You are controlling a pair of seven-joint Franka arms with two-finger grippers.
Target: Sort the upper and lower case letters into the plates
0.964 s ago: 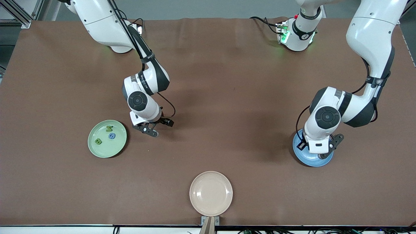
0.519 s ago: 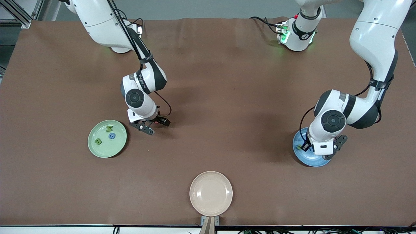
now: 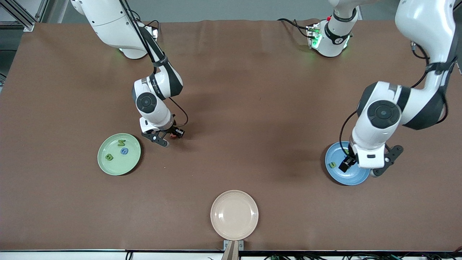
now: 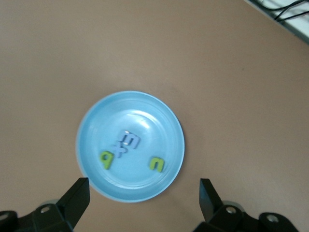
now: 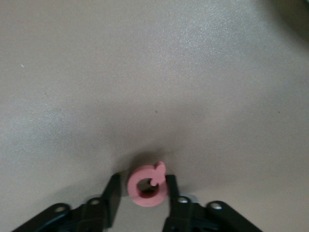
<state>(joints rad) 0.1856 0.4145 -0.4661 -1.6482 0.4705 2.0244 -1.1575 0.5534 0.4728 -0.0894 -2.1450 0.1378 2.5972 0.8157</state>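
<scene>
Front view: two arms are working over a brown counter [image 3: 252,90]; the landmark is the cream plate [image 3: 234,215], sitting empty at the counter's near edge.
Right gripper [image 5: 144,189]: its fingers are closing around the red Q [image 5: 147,185], still lying on the counter, just beside the green plate [image 3: 119,154].
Green plate: it is lying farther from the front camera than the cream plate, toward the right arm's end; it is carrying green B [image 3: 109,157], green N [image 3: 121,142] and blue G [image 3: 124,151].
Left gripper [image 4: 145,203]: it is rising over the blue plate [image 4: 91,159], fingers standing wide apart and holding nothing.
Blue plate: it is sitting toward the left arm's end, farther from the front camera than the cream plate; it is holding blue m [image 4: 131,139] lying touching blue t [image 4: 119,150], plus green b [image 4: 106,159] and green n [image 4: 156,165].
Step in hand: judging by the layout, the last capital is going in; all four small letters are already lying in the blue plate.
Next move: it is calling for carrying the Q over the green plate's bare part and letting go low, so it is not bouncing out.
Left arm: lifting away from the blue plate.
Writing: only the letters themselves are reading clearly; small print on the right arm's wrist is showing but is too small to read.
</scene>
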